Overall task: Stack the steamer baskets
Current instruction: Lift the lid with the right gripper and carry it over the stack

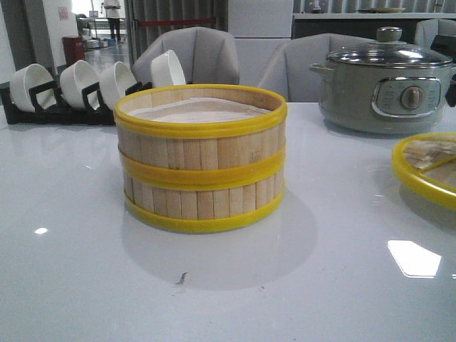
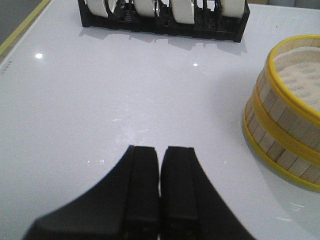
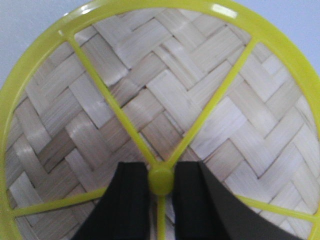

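Steamer baskets (image 1: 201, 160) stacked two high, table (image 1: 78, 285) centre. Right gripper (image 3: 161, 181) pinches lid (image 3: 90, 115) knob (image 3: 161, 180); narrow grip may slip, lid tilting. Left gripper (image 2: 160, 165) closed, empty.

My left gripper (image 2: 159, 172), left wrist view: two matte black fingers (image 2: 142, 185), each a flat, squared block at the tip with a plain face. Behind the tip, each finger widens in a smooth outward curve toward a broad black base, so the pair together forms a flared, bell-like outline. A thin seam line runs down each finger where the squared pad section meets the curved outer shell. My right gripper (image 3: 161, 180), right wrist view: the same build, two matte black fingers (image 3: 132, 200) with straight inner edges and outward-curving outer edges. No screws, cables or markings can be made out on either.
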{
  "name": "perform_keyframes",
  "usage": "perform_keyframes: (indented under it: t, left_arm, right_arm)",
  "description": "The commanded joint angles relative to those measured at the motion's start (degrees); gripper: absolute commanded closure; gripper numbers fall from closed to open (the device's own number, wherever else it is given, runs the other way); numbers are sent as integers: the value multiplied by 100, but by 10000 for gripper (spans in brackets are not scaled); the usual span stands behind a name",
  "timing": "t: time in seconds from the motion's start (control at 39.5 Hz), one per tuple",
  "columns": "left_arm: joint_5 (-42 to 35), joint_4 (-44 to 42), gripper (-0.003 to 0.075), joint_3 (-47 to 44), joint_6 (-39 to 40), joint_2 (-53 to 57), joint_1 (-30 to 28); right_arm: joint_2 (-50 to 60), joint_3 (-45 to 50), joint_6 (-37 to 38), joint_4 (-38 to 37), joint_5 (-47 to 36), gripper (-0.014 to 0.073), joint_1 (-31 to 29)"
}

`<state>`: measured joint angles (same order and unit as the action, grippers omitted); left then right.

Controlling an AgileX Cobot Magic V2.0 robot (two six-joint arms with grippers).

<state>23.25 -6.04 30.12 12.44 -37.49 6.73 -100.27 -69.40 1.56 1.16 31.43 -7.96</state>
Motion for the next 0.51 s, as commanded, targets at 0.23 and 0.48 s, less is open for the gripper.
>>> perform_keyframes:
  t: [0.23,0.48]
  left_arm:
    - [-445,-16,637,161,72,26,47]
    - [-445,-16,637,161,72,26,47]
  right_arm:
    - [605,-1550,-18,24,810,546,702]
    - [550,-2893,-18,24,1572,546,1820]
